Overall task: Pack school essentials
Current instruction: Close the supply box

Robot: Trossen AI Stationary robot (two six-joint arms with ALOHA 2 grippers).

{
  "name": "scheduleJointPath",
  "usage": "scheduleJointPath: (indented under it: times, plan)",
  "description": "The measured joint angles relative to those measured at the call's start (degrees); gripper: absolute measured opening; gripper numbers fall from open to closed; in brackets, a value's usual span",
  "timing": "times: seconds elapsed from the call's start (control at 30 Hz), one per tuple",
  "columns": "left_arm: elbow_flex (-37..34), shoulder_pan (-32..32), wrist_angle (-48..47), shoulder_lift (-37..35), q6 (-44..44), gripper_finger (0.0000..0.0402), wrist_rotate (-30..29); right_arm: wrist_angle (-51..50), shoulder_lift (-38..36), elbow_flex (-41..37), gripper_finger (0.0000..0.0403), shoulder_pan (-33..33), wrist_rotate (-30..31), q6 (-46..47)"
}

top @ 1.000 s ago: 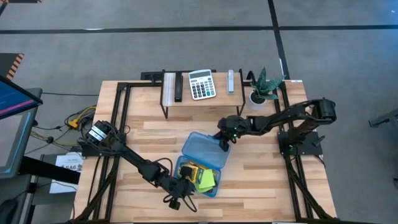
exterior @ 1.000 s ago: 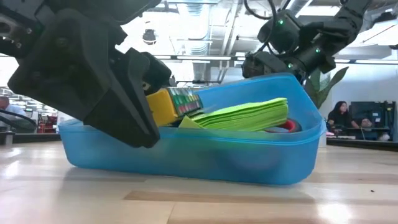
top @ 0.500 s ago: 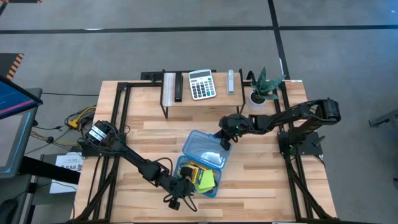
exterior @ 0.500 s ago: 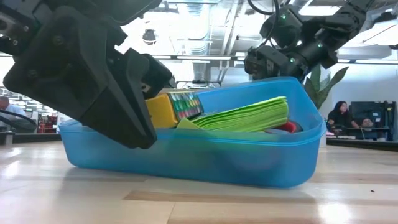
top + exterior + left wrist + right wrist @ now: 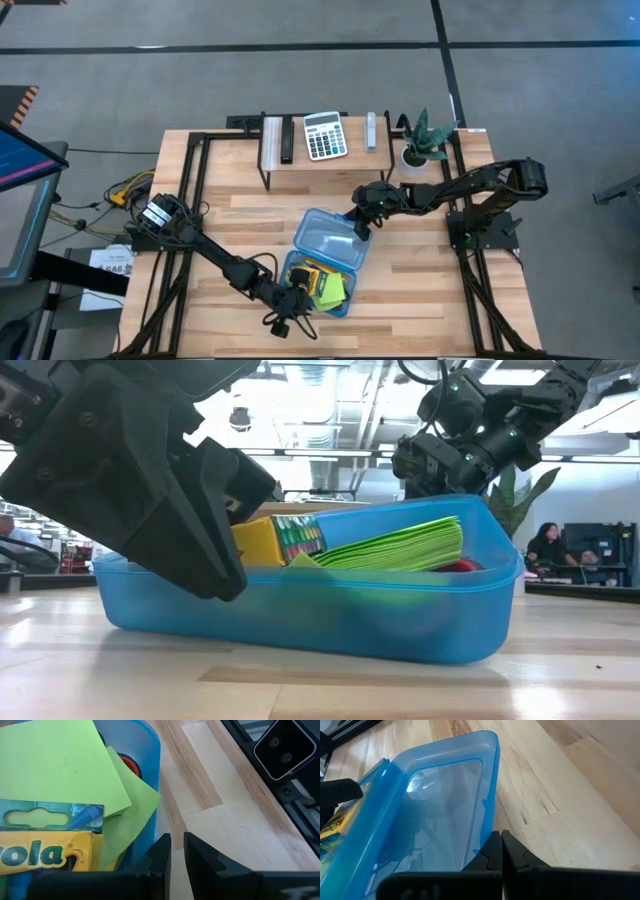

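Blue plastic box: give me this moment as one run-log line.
blue plastic box: holds crayon box, lime-green sticky-note pad | left gripper: slightly open beside box's near rim | right gripper: shut on far rim

Right gripper (image 5: 361, 229) lifted slightly and drew back toward its own side, tipping back the lid (image 5: 331, 238) of the blue box (image 5: 300, 615) it pinched; the lid's far edge sat a bit higher in the high view. Left gripper (image 5: 215, 525) shifted slightly left in the low view, and the crayon box (image 5: 280, 540) came down.
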Motion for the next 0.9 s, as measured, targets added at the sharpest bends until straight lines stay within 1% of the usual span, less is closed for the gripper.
scheduleJointPath:
  times: [0.53, 0.8, 0.9]
  plan:
    - [0.0, 0.0, 0.14, 0.0, -1.92, 0.0043, 1.48, 0.61, -0.02, 0.25, 0.0001, -0.79, -0.09, -0.94]
    - [-0.04, -0.02, 0.15, -0.32, -2.63, 0.0043, 1.91, -0.05, -0.04, 3.32, 0.0001, -0.81, -0.36, -2.36]
    - [-0.07, -0.02, -0.2, -0.96, -2.8, 0.0043, 1.83, -0.86, -0.04, 4.92, 0.0001, -0.72, -1.85, -2.94]
